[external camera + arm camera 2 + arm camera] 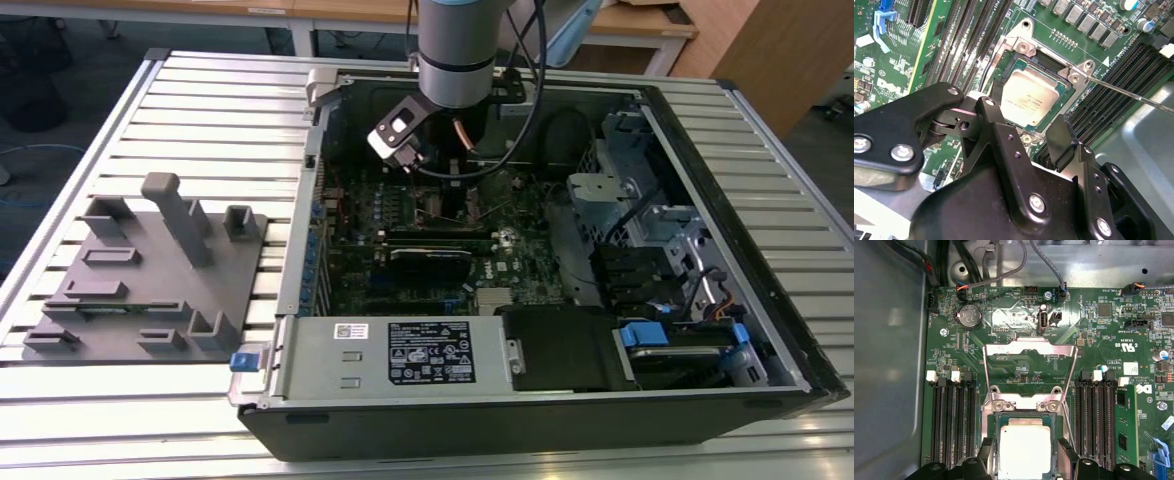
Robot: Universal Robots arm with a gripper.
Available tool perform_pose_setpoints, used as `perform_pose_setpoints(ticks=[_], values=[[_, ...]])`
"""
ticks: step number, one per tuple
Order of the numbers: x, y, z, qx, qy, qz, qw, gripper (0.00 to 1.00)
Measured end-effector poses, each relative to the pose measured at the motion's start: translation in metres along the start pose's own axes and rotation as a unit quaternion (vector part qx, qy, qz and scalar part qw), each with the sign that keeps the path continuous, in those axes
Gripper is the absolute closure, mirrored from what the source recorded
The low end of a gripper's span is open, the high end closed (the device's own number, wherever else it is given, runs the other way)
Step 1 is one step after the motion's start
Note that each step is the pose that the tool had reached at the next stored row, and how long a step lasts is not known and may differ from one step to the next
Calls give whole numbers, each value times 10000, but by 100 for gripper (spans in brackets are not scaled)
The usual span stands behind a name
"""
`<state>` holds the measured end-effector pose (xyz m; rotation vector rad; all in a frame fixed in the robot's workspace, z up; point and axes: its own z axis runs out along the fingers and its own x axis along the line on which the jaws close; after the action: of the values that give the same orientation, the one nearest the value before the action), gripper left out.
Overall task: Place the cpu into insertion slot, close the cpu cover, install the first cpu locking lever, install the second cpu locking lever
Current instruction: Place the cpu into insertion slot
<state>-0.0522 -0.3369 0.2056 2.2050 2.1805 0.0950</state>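
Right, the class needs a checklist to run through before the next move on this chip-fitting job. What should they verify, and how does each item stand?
1. Chip lying inside the socket: ok.
2. Chip fully flat and turned the right way: cannot tell.
3. Gripper open, fingers either side of the chip with a gap: ok.
4. Cover shut over the chip: not ok, it stands open, hinged away from the socket.
5. Lever latched down: not ok, the thin rod sticks out free beside the socket.
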Motion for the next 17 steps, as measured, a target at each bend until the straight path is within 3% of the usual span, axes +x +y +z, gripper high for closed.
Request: perform_pose_setpoints(ticks=[9, 14, 17], values=[[0, 0, -2, 1, -1, 0, 10000, 40], [0, 0, -3, 1, -1, 0, 10000, 64], [0, 0, -3, 1, -1, 0, 10000, 70]])
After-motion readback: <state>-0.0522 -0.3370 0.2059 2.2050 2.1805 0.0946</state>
